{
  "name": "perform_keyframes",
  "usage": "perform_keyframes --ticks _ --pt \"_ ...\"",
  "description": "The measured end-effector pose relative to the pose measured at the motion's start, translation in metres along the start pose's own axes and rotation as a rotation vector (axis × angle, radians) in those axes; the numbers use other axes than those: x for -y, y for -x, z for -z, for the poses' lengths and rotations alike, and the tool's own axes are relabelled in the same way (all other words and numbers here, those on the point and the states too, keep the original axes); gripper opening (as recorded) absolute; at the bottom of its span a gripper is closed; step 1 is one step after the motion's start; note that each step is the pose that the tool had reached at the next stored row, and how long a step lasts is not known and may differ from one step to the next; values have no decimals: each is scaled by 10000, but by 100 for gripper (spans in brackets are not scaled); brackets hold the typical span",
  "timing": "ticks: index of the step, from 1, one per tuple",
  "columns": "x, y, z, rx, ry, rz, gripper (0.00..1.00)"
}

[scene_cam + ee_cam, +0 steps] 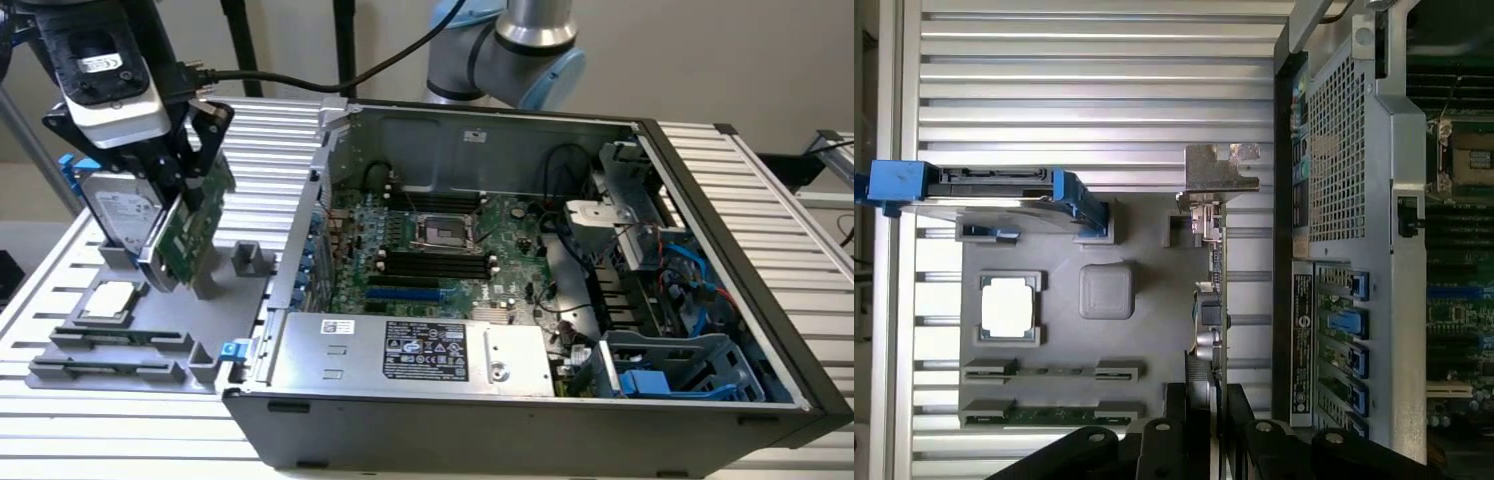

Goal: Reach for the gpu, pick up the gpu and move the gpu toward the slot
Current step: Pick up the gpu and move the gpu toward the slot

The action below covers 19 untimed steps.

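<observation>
Ribbed aluminium tabletop carries, at the left, a matte grey holder. Above it the gpu, a thin green board with a silver bracket, hangs on edge, its top pinched by the half-closed gripper. To the right lies an open, dark metal computer case.

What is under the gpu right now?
The grey holder tray, beneath the gpu that the gripper grips on edge. The card's lower edge is lifted clear of the tray.
</observation>
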State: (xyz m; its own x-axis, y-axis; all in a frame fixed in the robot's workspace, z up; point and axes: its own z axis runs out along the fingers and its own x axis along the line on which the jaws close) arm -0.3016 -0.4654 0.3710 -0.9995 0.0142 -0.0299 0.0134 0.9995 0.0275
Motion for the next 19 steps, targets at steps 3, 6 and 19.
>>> perform_keyframes --ticks 3,6,19 --pt "-1 2 23 0 0 0 27" --pt "-1 3 50 0 0 0 27" --pt "-13 217 373 -30 70 -3 27"
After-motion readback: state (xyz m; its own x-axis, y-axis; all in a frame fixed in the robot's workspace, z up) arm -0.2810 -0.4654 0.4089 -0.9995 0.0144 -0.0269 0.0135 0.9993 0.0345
